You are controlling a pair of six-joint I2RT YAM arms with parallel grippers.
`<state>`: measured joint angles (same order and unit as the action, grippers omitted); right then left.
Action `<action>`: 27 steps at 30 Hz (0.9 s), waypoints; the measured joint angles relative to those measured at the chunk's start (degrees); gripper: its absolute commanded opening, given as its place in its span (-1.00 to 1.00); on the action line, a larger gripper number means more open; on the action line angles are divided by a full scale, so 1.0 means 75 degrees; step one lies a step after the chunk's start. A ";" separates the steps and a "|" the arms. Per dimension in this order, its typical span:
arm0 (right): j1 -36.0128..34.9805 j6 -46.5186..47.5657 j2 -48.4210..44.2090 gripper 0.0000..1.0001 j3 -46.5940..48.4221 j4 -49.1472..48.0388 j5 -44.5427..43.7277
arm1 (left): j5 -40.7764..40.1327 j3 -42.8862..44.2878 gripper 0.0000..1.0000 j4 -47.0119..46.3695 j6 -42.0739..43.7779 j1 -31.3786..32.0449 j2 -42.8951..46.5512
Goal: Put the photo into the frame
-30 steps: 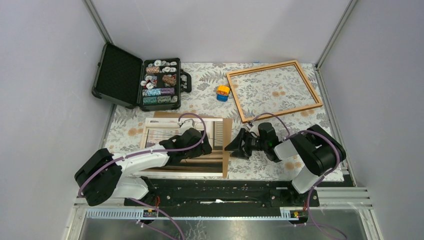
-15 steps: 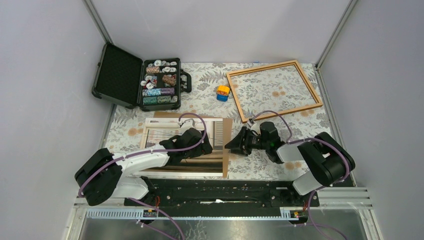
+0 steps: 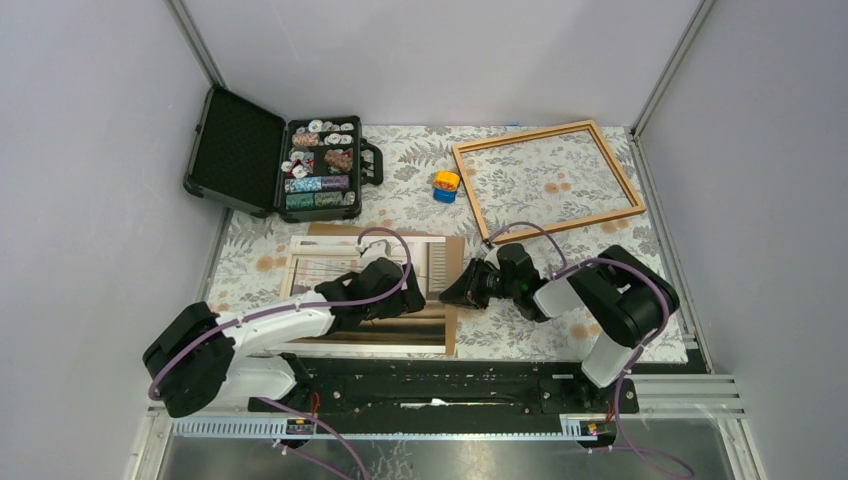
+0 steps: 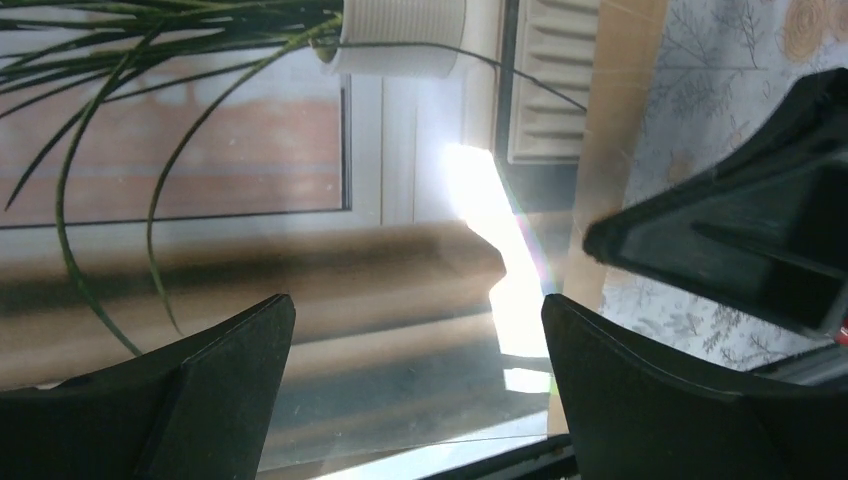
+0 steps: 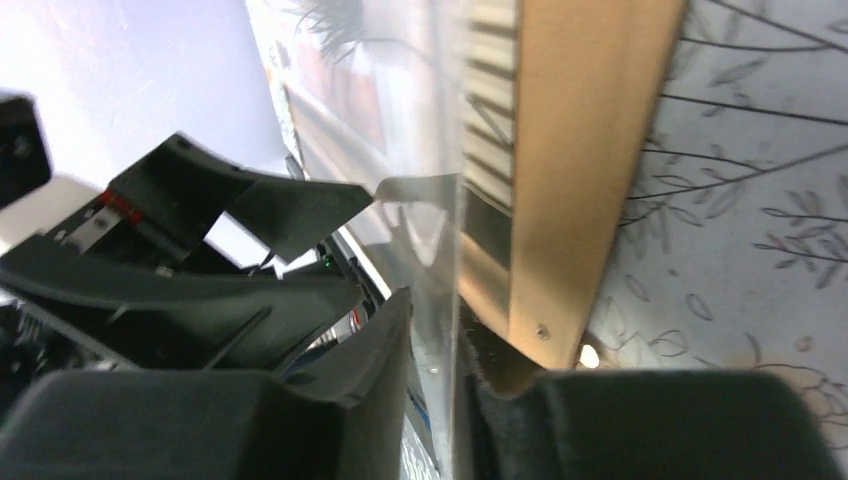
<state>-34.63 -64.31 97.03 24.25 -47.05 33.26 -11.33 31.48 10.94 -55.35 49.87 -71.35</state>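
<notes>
The left gripper [image 4: 417,305] hangs wide open and holds nothing. Under it, on a plain brown board [image 5: 570,150], lies the big paper photo [image 4: 250,150] of thin green grass in a white pot. The right gripper [image 5: 437,330] has its fingers close together around the right edge of the clear pane over the photo, but a firm hold cannot be told. The thin light-brown wooden frame [image 3: 525,136] lies far off on the right.
</notes>
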 measured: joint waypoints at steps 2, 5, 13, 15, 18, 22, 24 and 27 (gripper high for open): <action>-0.0058 -0.0006 0.0152 -0.91 0.0009 0.0003 -0.0166 | 0.0058 0.0000 0.97 0.0192 0.0017 0.0044 0.0195; -0.0096 0.0096 0.0149 -1.00 0.0017 0.0061 -0.0289 | 0.0076 0.0052 0.97 0.0691 0.0119 0.0061 0.0740; -0.0125 0.1679 -0.2113 -1.00 0.0460 0.2917 -0.0833 | -0.0370 0.1999 0.97 0.1964 0.1000 0.0067 0.2247; -0.0125 0.2200 -0.2838 -1.00 0.0717 0.3797 -0.0959 | -0.0560 0.2684 0.97 0.2107 0.1338 0.0067 0.2331; -0.0131 0.2961 -0.3923 -1.00 0.1309 0.5423 -0.1271 | -0.0871 0.3765 0.97 0.2218 0.1979 0.0067 0.2328; -0.0143 0.3791 -0.5339 -1.00 0.2139 0.7580 -0.2098 | -0.1148 0.4919 0.97 0.2314 0.2725 0.0067 0.2014; -0.0146 0.4159 -0.5855 -1.00 0.2766 0.8705 -0.2614 | -0.1212 0.5444 0.97 0.2369 0.3057 0.0067 0.1731; -0.0149 0.4686 -0.6196 -1.00 0.3987 1.0118 -0.3398 | -0.1256 0.6088 0.97 0.2428 0.3474 0.0067 0.1355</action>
<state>-35.75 -29.17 50.57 54.15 28.84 7.77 -20.75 77.14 29.15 -29.30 50.37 -61.19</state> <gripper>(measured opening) 0.017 0.987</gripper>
